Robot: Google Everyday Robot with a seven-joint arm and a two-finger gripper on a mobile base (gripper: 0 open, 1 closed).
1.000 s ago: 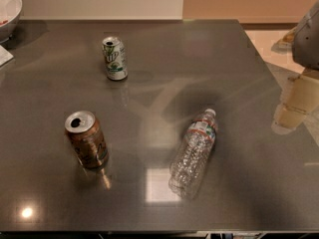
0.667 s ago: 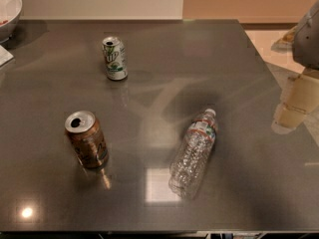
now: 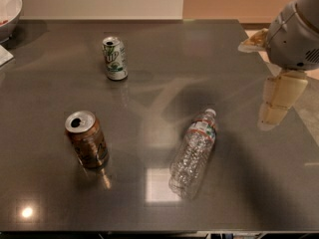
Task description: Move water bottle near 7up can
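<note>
The water bottle (image 3: 194, 152) lies on its side on the grey table (image 3: 164, 59), right of centre, with its white cap pointing to the far right. The 7up can (image 3: 114, 58) stands upright at the far left-centre of the table, well apart from the bottle. My gripper (image 3: 275, 108) hangs at the right edge of the view, over the table's right side, to the right of the bottle and above it. It holds nothing that I can see.
A brown and orange can (image 3: 86, 139) stands upright at the front left. A white bowl (image 3: 7, 9) sits at the far left corner. The table's right edge runs just beyond the gripper.
The gripper has shifted slightly left, toward the table. The bottle and both cans have not moved.
</note>
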